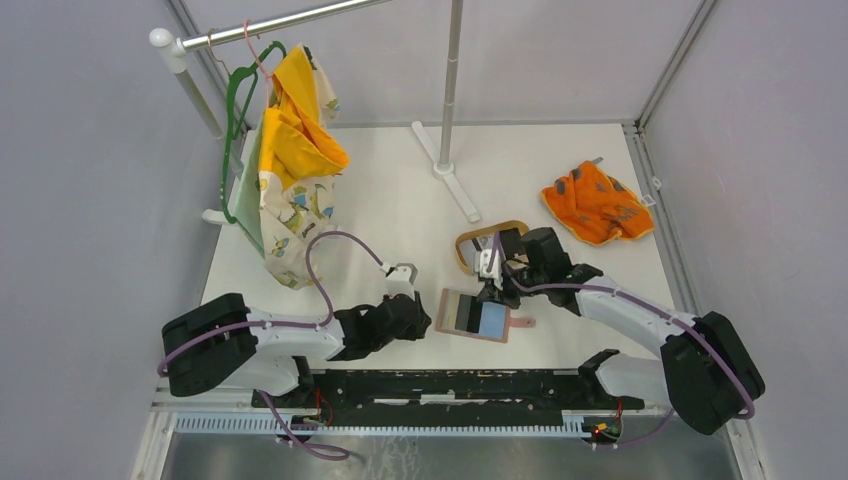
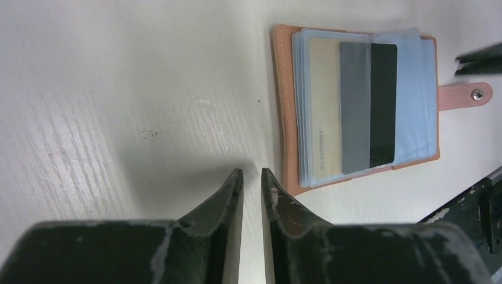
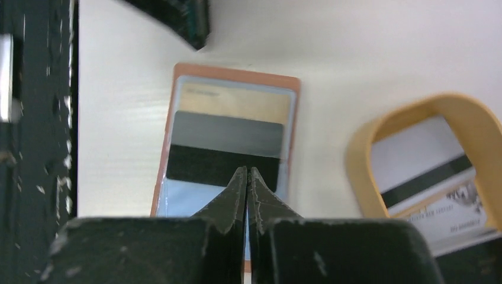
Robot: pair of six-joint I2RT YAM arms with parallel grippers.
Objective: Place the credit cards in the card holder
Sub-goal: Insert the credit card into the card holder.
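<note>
The table took up most of the overhead view, with a yellow cloth hanging on the rail at the back left and an orange cloth at the back right. Near the front the holder lay open and flat, between the two arms. From above, the right arm covered its far edge and most of the tray just beyond it. Two cards were tucked in the holder side by side: yellowish and black (grey where a clear sleeve covered it), the first partly under the second. In the tray I saw a white card with a black stripe; my own claw cut off its lower part, so I could not count what lay under it. The right claw was pinched closed over the black card; I could not tell whether it touched. The left claw, just beside the holder's near corner, stood a slit apart, gripping nothing. The strap tab lay flat.
</note>
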